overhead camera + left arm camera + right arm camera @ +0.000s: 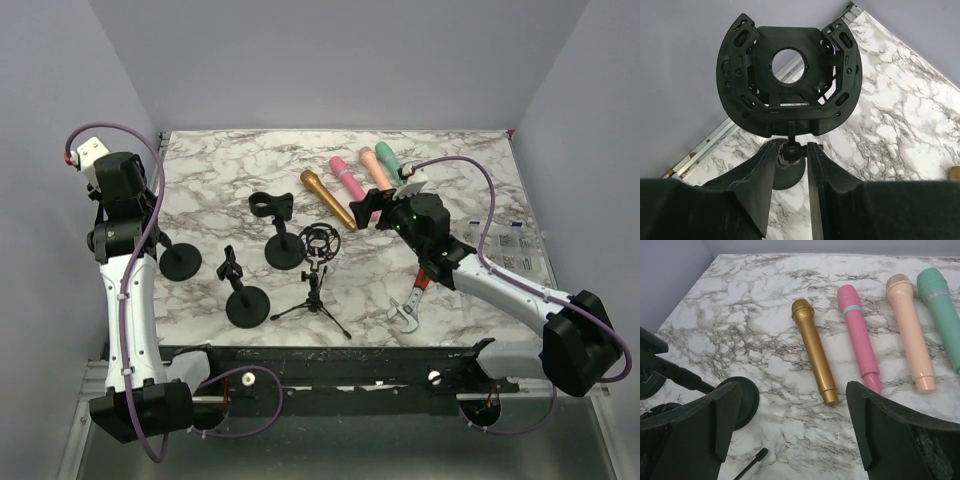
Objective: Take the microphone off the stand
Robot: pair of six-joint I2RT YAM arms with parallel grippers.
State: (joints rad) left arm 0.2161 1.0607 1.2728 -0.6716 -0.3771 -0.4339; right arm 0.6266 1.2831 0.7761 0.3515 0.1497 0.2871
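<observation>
Microphones, four of them, lie flat and side by side at the far middle of the marble bench (220,180): the gold microphone (815,357), the pink microphone (858,335), the peach microphone (912,335) and the teal microphone (942,310), each apart from its neighbour and none sitting in a stand. The right pincer (793,390) hovers above the bench near them with its fingers spread wide; its wrist view shows the tail end of the gold microphone in the gap between them, and nothing is held. At the left edge of the bench, the left pincer (792,150) has its fingers drawn in narrow on either side of the ball joint (790,152) under the black shock-mount stand (790,36), whose round base (181,260) rests on the marble. Whether the fingers truly clamp the joint or only flank it, I cannot tell. Near the front middle stand two clip stands (247,300) (283,245) and a small tripod stand (318,275), and an adjustable wrench (405,312) lies beneath the right arm.
</observation>
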